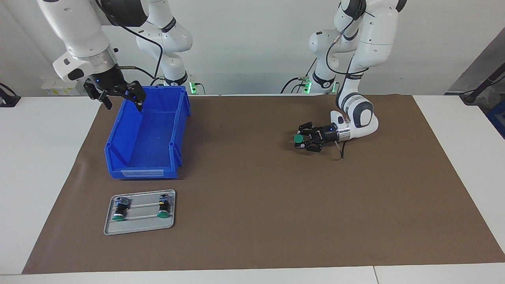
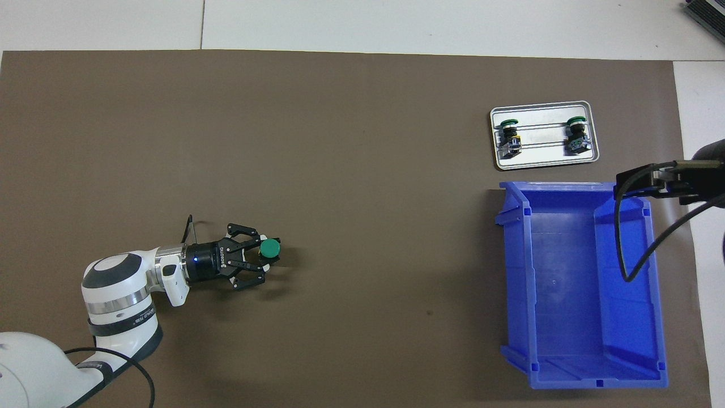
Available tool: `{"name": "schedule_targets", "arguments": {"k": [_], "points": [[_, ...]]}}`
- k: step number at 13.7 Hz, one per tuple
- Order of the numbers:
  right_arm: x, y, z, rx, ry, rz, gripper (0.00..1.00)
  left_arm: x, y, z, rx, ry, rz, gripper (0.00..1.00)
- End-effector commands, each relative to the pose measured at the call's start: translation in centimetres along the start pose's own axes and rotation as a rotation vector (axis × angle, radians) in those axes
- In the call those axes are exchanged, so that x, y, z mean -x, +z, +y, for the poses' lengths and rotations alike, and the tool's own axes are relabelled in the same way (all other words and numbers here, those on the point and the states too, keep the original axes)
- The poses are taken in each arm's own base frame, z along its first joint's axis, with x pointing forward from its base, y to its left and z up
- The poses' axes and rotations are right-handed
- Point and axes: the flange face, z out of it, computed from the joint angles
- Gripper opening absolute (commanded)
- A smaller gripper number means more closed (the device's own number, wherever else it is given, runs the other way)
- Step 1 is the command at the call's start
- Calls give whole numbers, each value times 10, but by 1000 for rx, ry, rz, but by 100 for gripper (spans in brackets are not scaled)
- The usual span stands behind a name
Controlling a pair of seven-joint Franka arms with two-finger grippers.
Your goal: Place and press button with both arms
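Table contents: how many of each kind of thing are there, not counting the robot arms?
Green push buttons: 3 (one in the left gripper, two on the tray)
Metal tray: 1
Blue bin: 1
Brown mat: 1
Total: 6

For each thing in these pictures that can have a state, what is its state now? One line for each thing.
left gripper: shut on the button, low over the mat.
button: held, green cap up.
right gripper: open, holds nothing, over the blue bin's rim; arm waits.
blue bin: upright, nothing in it.
metal tray: flat on the mat, holds two buttons.
two buttons: lying on their sides.
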Motion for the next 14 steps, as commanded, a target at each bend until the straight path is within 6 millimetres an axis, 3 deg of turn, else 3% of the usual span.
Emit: {"name": "schedule_targets", "arguments": {"k": [1,3,4,6,8,12,14], "points": [[1,-3,-1,-8,7,-7,100,2,6,4,-2,21,0,0],[1,-3,-1,-7,7,-7,100,6,6,8,-3,40,-11,2],[1,-3,-1,-7,7,-7,100,7,8,11,2,37,-11,9],[1,-3,-1,-7,7,-7,100,8,8,13,4,36,-14,13],[1,-3,-1,-7,7,-7,100,9,8,13,2,35,-17,27],[1,-3,-1,-8,7,-7,100,13,7,16,1,28,-28,43],[1,-3,-1,-7,7,-7,100,15,6,17,-4,22,-39,56]]}}
